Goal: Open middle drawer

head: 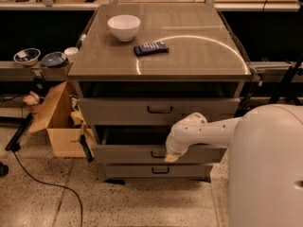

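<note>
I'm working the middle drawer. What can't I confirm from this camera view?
All in the camera view:
- Gripper, at the middle drawer front: it covers the bit of drawer front right behind it, beside the handle.
- Middle drawer's inside: lost in shadow beneath the top drawer.
- Whatever lies low to the right of the cabinet: blocked by the robot's white body.

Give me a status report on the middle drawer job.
End effector at middle drawer front, beside its handle. Drawer looks partly pulled out. Cardboard box on floor, left, off its path.
</note>
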`<act>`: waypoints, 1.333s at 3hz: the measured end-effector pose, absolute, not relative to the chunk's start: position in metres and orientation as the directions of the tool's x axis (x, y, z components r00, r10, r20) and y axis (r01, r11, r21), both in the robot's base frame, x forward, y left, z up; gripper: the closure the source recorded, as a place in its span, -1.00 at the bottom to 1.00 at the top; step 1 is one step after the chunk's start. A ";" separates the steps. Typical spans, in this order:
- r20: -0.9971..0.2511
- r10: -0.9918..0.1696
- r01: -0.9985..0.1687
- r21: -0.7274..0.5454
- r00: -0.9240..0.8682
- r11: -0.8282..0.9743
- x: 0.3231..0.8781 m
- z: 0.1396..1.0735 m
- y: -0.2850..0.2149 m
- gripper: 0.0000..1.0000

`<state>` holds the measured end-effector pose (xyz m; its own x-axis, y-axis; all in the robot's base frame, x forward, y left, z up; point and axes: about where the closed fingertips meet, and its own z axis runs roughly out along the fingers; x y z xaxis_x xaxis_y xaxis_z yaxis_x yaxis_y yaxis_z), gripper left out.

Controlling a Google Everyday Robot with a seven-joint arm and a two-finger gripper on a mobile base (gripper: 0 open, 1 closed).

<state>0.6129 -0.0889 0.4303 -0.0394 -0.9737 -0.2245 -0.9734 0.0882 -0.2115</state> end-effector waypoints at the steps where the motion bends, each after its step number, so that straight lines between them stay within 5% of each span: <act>1: -0.227 -0.973 -0.972 -0.220 -0.038 0.089 0.610 0.431 -0.090 1.00; 4: -0.214 -0.976 -0.973 -0.211 -0.045 0.091 0.584 0.437 -0.097 1.00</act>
<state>0.5844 -0.0972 0.4369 -0.0452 -0.9758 -0.2141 -0.9733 0.0913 -0.2107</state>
